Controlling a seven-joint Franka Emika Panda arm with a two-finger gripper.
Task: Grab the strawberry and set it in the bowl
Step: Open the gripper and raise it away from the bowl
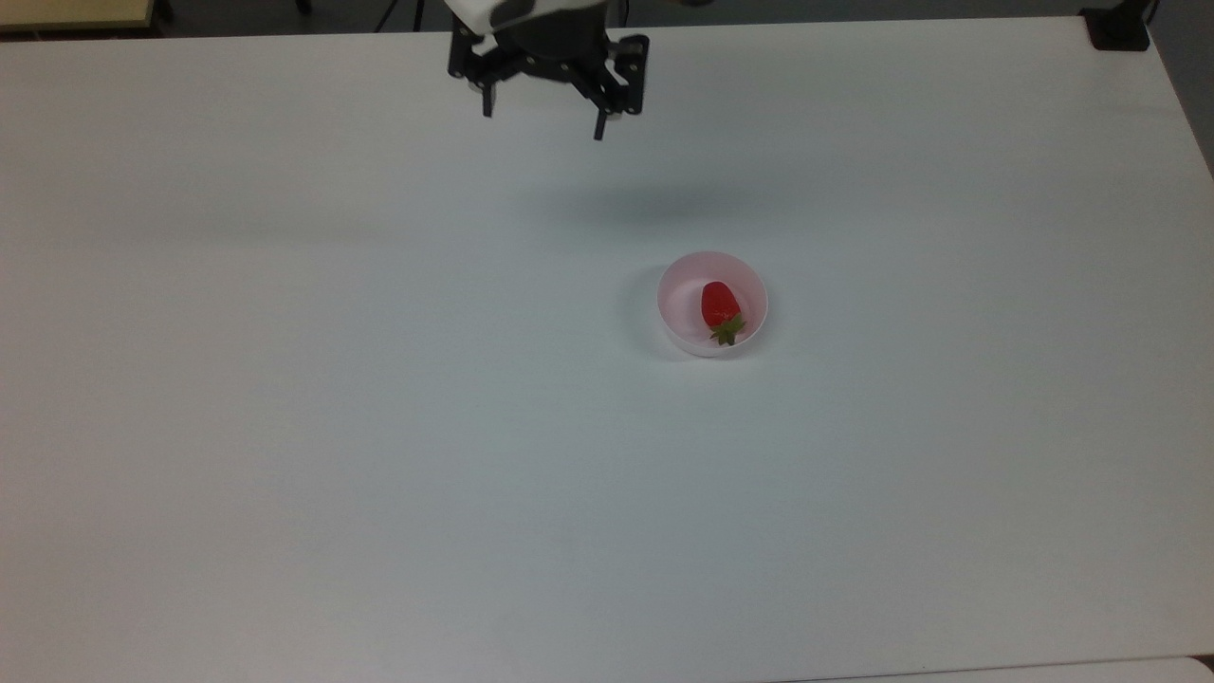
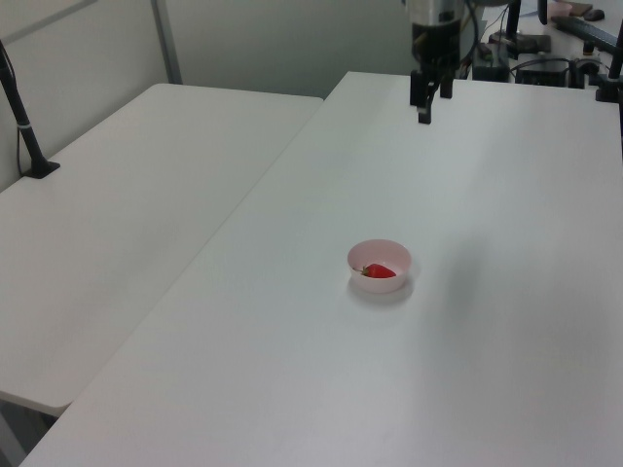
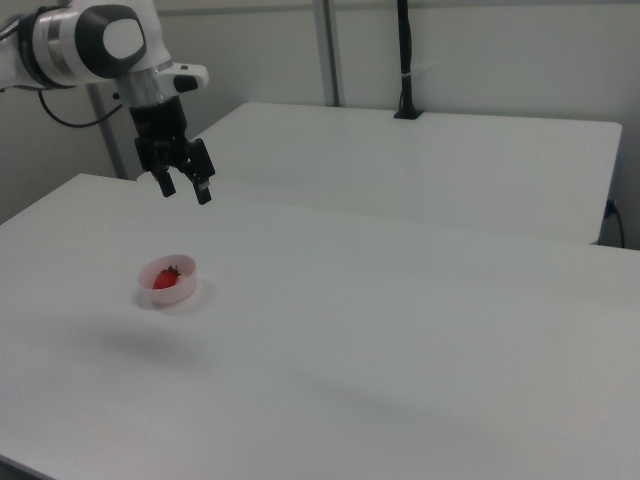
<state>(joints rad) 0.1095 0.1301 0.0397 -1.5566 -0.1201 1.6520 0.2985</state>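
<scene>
Strawberry (image 1: 720, 304) lying inside pink bowl (image 1: 679, 318), green cap toward the top view's bottom edge, red body toward the far rim; also seen in left view as strawberry (image 2: 381, 271) in bowl (image 2: 380, 252), and in right view as strawberry (image 3: 165, 279) in bowl (image 3: 184, 288), cap pointing up-right in the right view. Bowl upright on white tabletop (image 1: 379, 427), somewhat toward the top view's right of centre. Pincer (image 1: 541, 121) raised clear of the tabletop, well apart from the bowl, near the top view's upper edge and toward the top view's left of the bowl; fingers spread wide, nothing between them. Same wide, empty spread in right view, pincer (image 3: 184, 189) above and nearer the camera than the bowl. In left view, pincer (image 2: 430, 103) hanging high near the tabletop's far end. Faint shadow on tabletop between pincer and bowl in top view. Second white table (image 2: 127, 204) adjoining along the left view's left.
</scene>
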